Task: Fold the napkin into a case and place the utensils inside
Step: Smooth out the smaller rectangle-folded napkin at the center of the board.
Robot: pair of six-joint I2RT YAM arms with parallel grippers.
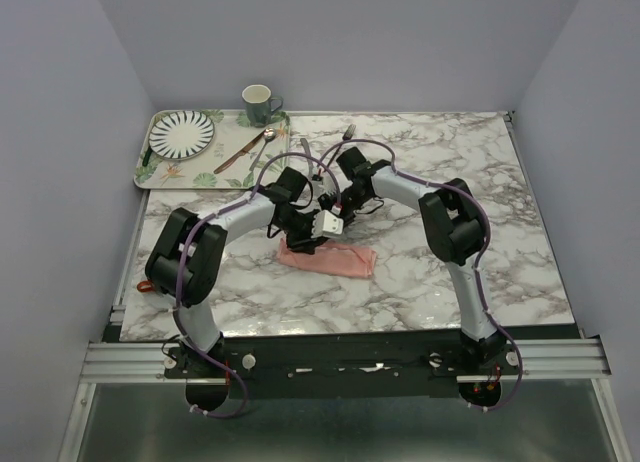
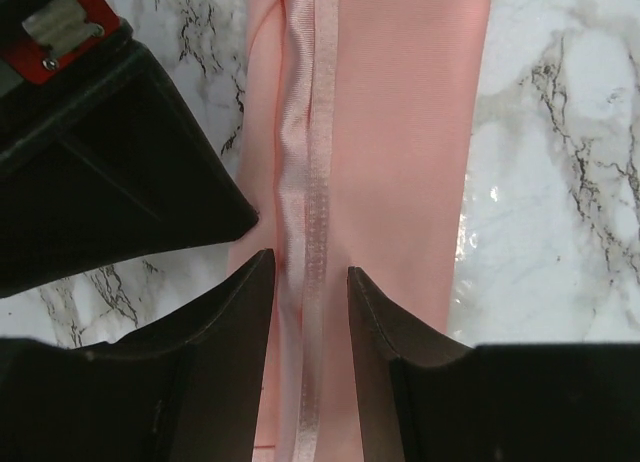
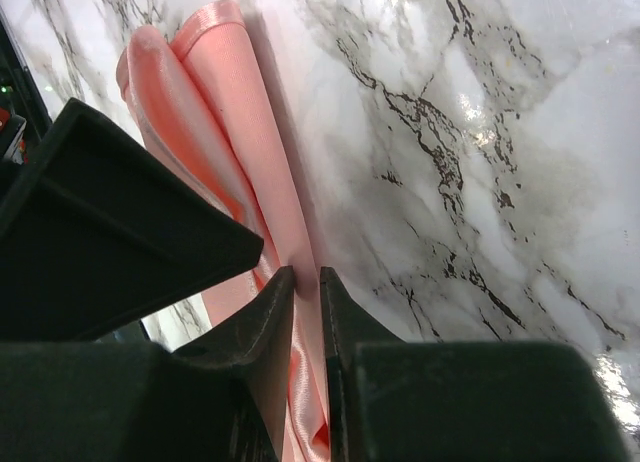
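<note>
Fingers [image 2: 235, 332] of the left gripper [image 2: 310, 264] stand apart, one on each side of a stitched hem ridge that runs straight out from their tips. They are parted and do not squeeze it. The ridge belongs to the napkin [image 2: 400, 132], folded into a long narrow salmon-pink strip that lies flat under and ahead of these fingers. Bare marble table [image 2: 560, 182] shows on both sides of the strip.

Just to the left of these fingertips sits the dark body of the right gripper [image 3: 305, 274], its corner reaching the cloth's edge. Its own fingers [image 3: 270, 322] are only a thin slit apart, and a folded edge of the napkin runs into that slit. I cannot tell whether they pinch it or merely flank it. Ahead of them the strip ends in rounded, layered folds.

Well beyond both pairs of fingers, toward the far side of the table, a fork [image 1: 348, 133] lies on the marble. Farther off to the left, a tray [image 1: 150, 177] carries a striped plate [image 1: 181, 133], and a mug [image 1: 259, 104] stands at its far corner.
</note>
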